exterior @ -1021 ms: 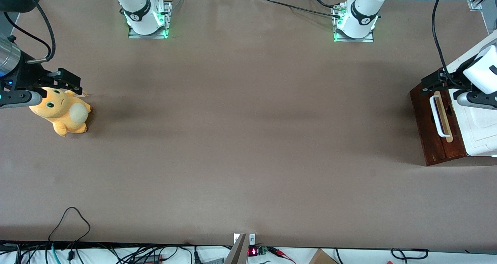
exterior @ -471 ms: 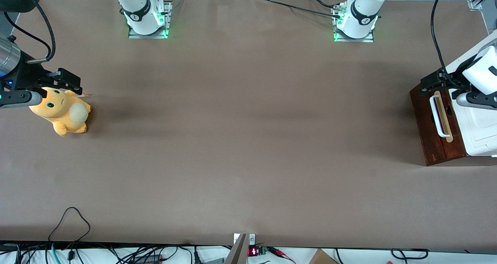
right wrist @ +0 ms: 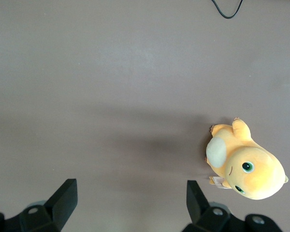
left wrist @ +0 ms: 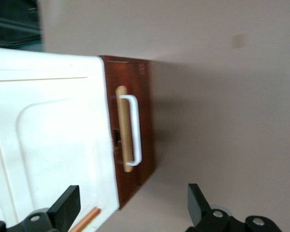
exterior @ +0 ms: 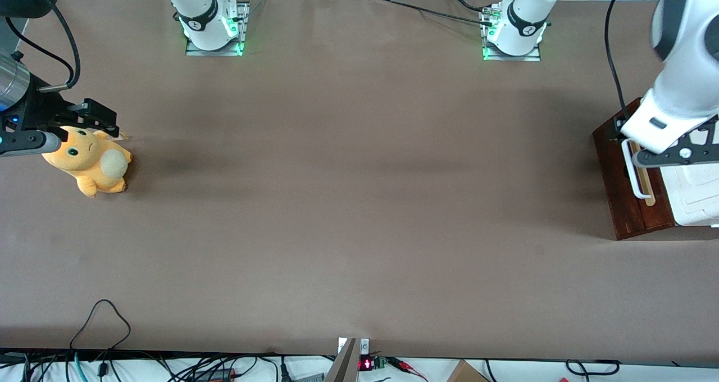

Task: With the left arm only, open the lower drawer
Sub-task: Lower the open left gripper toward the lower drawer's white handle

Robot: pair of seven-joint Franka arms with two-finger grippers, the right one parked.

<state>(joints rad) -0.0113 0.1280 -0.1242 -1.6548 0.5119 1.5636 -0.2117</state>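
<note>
Lower drawer (exterior: 629, 185) shut, at the working arm's end of the table.

The gripper (left wrist: 130, 208) has its fingers (left wrist: 67, 203) spread wide, holding nothing, hovering above the white bar handle (left wrist: 134, 129). Half a second ago the left arm (exterior: 674, 90) reached in lower; now the wrist has swung over the cabinet, likely lining up a grasp.

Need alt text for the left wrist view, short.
Seen from above, the open pincer hangs over a white cabinet top and the dark reddish-brown lower drawer front, which looks closed. The drawer's white U-shaped bar handle, backed by a tan strip, is not gripped. Brown table fills the rest.
</note>
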